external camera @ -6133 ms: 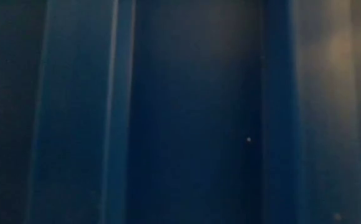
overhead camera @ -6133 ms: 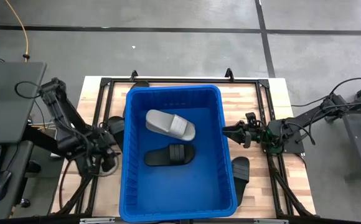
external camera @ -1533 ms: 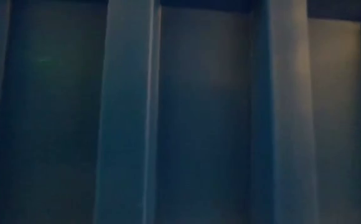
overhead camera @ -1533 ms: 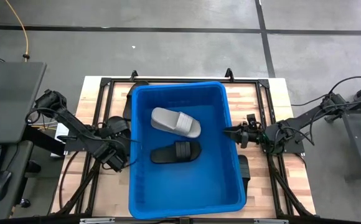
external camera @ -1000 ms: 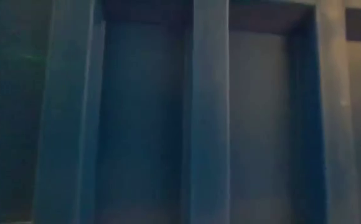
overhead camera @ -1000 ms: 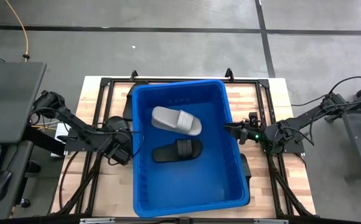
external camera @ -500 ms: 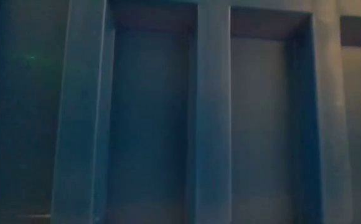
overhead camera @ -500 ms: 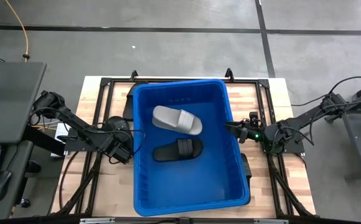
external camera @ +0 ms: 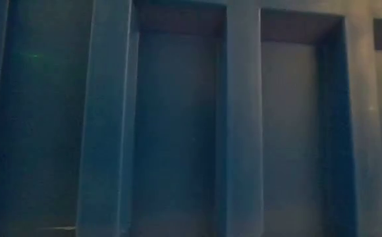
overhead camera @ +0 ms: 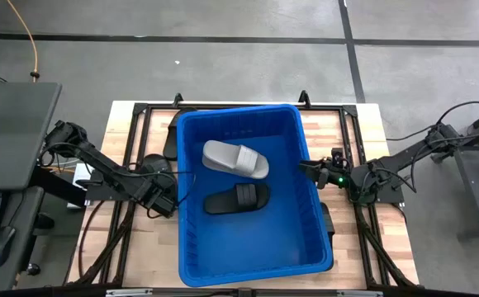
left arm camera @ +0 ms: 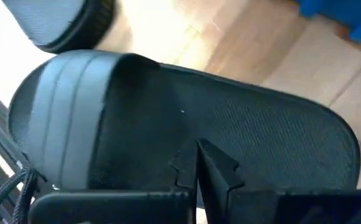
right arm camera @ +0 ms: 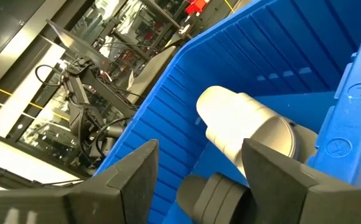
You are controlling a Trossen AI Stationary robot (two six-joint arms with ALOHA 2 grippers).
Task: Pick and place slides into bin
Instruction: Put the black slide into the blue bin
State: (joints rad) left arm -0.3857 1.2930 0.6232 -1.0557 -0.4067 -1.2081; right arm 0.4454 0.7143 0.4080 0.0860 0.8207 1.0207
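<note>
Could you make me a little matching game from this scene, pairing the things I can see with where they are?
Things:
1. grey slide
2. black slide at the left gripper
3. right gripper
4. bin

Places or states:
a. at the bin's right rim, open
b. fills the middle of the table
c. on the wooden table outside the bin
d. inside the bin, beside a second black slide

Pairs: 1-d, 2-c, 3-a, 4-b

bin (overhead camera: 248,247): smooth glossy blue plastic
black slide (left arm camera: 187,130): matt, finely textured rubbery sole
grey slide (overhead camera: 234,159): smooth, matt
tabletop (overhead camera: 388,239): pale wood planks
</note>
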